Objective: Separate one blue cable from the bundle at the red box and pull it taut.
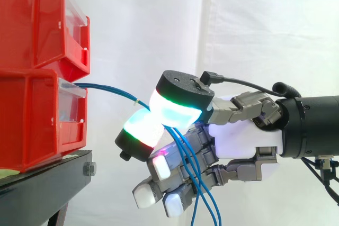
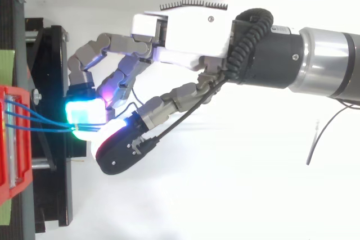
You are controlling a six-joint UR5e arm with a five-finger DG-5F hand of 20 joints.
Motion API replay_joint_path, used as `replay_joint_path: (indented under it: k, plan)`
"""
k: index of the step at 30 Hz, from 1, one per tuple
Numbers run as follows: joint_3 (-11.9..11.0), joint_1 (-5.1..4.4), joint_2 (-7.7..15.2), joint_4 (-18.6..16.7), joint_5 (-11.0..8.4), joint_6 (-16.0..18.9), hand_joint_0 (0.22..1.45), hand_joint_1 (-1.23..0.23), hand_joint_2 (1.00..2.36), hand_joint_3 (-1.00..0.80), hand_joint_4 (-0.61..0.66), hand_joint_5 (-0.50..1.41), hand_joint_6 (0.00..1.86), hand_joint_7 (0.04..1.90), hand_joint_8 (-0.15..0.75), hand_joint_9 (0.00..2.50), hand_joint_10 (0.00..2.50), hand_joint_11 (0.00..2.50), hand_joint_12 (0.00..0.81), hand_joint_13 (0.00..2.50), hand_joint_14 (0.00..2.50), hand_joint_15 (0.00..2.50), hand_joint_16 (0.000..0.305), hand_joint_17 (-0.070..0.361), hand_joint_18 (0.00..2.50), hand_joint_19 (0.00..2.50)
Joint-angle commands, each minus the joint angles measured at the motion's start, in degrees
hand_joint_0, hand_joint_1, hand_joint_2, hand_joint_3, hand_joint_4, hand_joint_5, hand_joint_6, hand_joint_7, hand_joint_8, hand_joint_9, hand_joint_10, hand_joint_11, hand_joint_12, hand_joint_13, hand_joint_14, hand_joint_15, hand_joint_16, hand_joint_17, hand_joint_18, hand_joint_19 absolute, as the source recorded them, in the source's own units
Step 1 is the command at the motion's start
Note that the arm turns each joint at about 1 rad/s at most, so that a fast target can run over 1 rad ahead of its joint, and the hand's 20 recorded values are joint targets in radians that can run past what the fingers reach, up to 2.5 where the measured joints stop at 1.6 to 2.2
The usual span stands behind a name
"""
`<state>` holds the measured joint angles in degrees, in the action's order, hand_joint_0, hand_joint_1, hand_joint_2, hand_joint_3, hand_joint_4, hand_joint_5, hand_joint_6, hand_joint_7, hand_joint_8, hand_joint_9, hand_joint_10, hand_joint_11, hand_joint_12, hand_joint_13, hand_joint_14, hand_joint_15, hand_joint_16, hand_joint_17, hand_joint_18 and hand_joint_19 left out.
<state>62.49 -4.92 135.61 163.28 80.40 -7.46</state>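
Clamped, at the hand (image 1: pixel 243 141), on blue cables (image 1: pixel 112 89) between two glowing pads (image 1: pixel 175 112), just out from the red box (image 1: pixel 32 120). Seems to grip several strands, so likely not separated yet. Runs nearly straight from box to pinch, slack beyond. Leaves singling one out and tightening.

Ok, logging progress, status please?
Hand pinching thin blue cables between pads. Several strands run to lower red plastic bin, slight bow. Nothing blocking.

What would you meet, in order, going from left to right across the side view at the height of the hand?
red bins → blue cable leaving the lower one → hand, pinching the cable between its glowing pads → arm at the right edge
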Motion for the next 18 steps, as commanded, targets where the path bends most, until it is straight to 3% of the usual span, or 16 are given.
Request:
replay_joint_path:
  k: [1,3,18]
  plan:
    - [0.0,-0.09,0.0,-0.1,0.02,0.0,0.56,-0.9,1.0,-0.5,0.05,-0.16,0.88,1.14,0.303,0.99,0.02,0.78,0.367,0.79,0.02,0.41,0.046,0.104,0.82,0.61]
    - [0.0,-0.09,0.0,0.0,0.02,0.0,0.51,-0.87,1.0,-0.5,0.07,-0.15,0.88,1.13,0.317,1.02,0.02,0.79,0.382,0.8,0.02,0.41,0.049,0.11,0.85,0.61]
    - [0.0,-0.26,0.0,-0.1,0.02,0.0,0.47,-0.8,1.0,-0.5,0.1,-0.14,0.83,1.06,0.335,1.08,0.02,0.78,0.402,0.84,0.02,0.41,0.053,0.119,0.91,0.62]
